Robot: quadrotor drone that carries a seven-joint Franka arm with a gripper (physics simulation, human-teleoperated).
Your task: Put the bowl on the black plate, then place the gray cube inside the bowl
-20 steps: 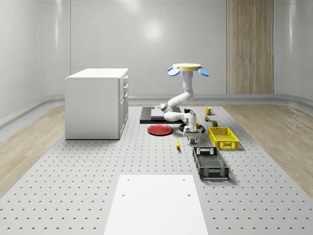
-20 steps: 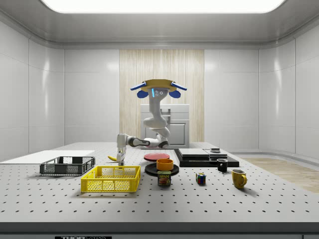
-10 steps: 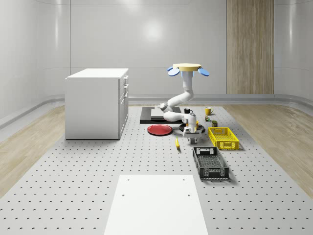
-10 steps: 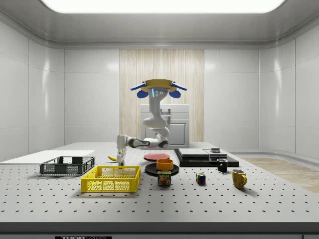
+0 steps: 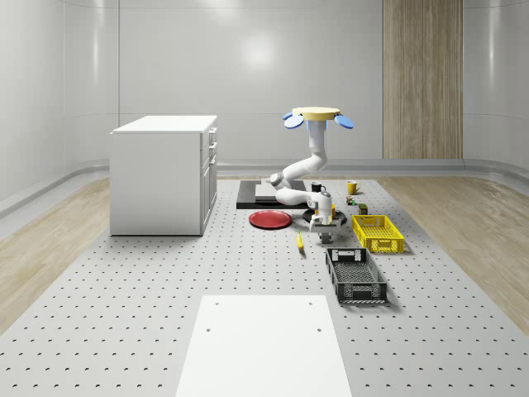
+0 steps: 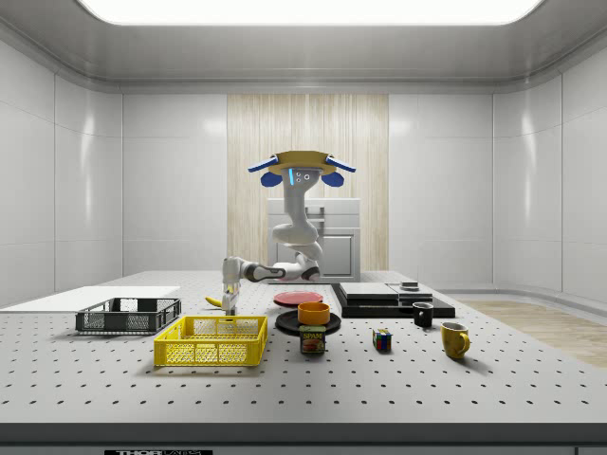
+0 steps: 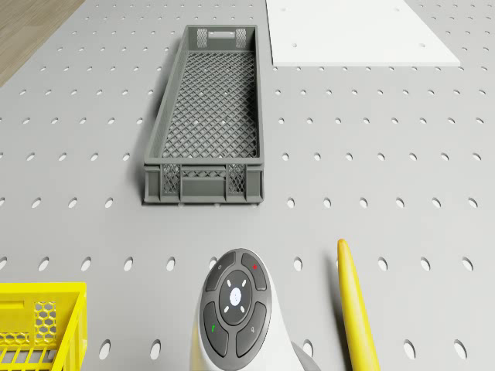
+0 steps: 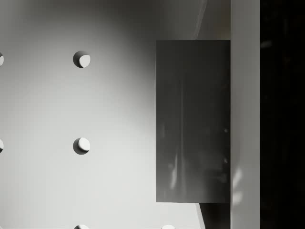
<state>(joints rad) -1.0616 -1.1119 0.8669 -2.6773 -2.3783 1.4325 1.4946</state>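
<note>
The gripper (image 5: 321,240) moved a little lower toward the table (image 5: 248,281) between the banana (image 5: 300,243) and the yellow basket (image 5: 378,233). The drone (image 5: 318,116) and everything else did not move.

An orange bowl (image 6: 313,312) sits on the black plate (image 6: 308,325). The crate (image 7: 204,116) is gray mesh, the basket (image 6: 211,341) yellow, the counter (image 7: 402,154) pale gray with dark holes.

Two crates: one yellow crate (image 6: 211,340), one gray crate (image 7: 205,116). Two plates: red plate (image 5: 270,219), black plate (image 6: 308,325). Two mugs (image 6: 454,338).
</note>
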